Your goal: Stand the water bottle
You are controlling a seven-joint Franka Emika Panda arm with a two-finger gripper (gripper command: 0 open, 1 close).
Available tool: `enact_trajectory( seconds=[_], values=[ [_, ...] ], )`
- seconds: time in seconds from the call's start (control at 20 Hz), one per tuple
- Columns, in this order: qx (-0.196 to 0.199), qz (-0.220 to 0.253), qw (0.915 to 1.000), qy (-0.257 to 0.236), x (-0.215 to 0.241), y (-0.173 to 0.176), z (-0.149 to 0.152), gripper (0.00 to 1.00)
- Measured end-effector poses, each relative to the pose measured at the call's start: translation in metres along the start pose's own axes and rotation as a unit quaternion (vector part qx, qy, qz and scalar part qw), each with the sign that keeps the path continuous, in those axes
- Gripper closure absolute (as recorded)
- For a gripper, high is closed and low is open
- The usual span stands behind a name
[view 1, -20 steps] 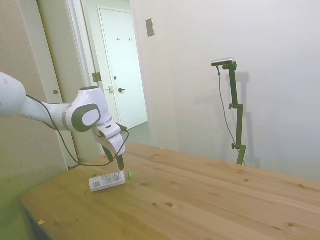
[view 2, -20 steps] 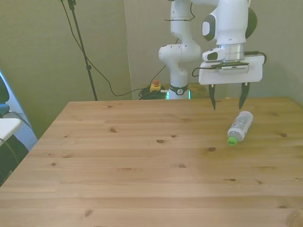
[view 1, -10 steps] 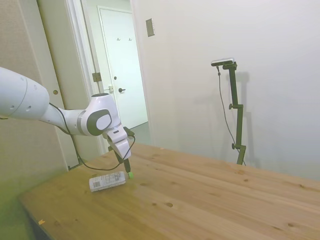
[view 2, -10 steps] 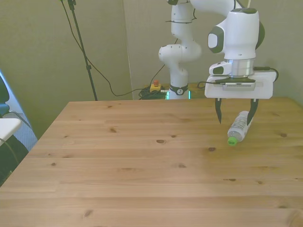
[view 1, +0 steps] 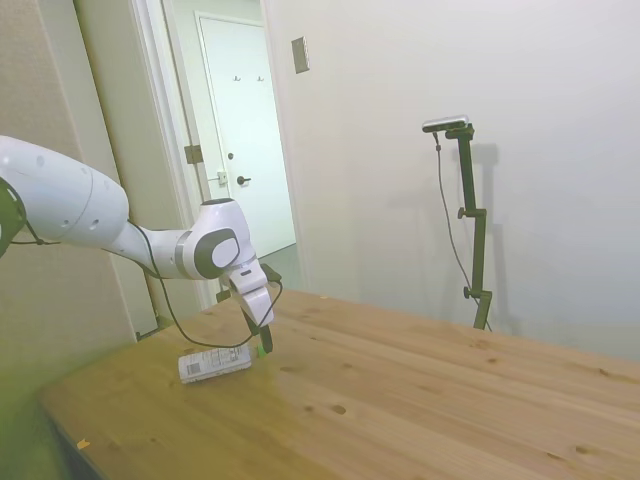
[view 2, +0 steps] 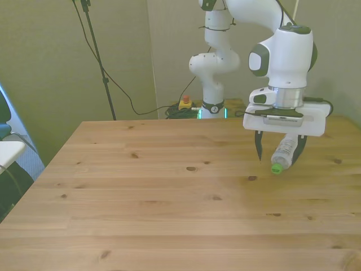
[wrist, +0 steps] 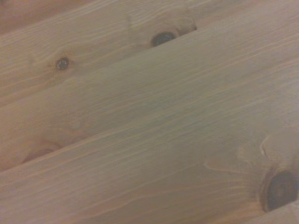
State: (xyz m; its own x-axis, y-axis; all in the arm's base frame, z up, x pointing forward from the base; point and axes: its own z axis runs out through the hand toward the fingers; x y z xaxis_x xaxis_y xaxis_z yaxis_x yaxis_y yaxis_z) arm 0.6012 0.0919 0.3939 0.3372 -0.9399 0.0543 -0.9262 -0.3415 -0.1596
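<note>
Two fingers of the gripper (view 2: 280, 151) are being held spread, empty, straddling the bottle (view 2: 282, 153) near its cap; its axis is running 1-to-7 o'clock in the front view.

water bottle (view 2: 284, 151): upper body hidden behind claw (view 2: 280, 153) | label print too small to read | wrist view: bare blurred boards

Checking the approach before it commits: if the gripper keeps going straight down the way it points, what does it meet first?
Probably the clear plastic water bottle with the green cap, lying between the open jaws of the gripper; the jaws themselves would reach the wooden table. Depth is uncertain.
</note>
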Motion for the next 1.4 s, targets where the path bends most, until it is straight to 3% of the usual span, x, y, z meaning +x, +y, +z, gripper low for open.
enact_trajectory(
  seconds=[0.4,0.45,1.4],
  values=[
    [-0.025,-0.011,0.9996,-0.007,-0.012,-0.006,0.027,0.0],
    [-0.026,-0.012,0.9995,-0.008,-0.014,-0.006,0.029,1.0],
    [-0.045,-0.022,0.9985,-0.021,-0.008,-0.004,0.029,1.0]
  ],
)
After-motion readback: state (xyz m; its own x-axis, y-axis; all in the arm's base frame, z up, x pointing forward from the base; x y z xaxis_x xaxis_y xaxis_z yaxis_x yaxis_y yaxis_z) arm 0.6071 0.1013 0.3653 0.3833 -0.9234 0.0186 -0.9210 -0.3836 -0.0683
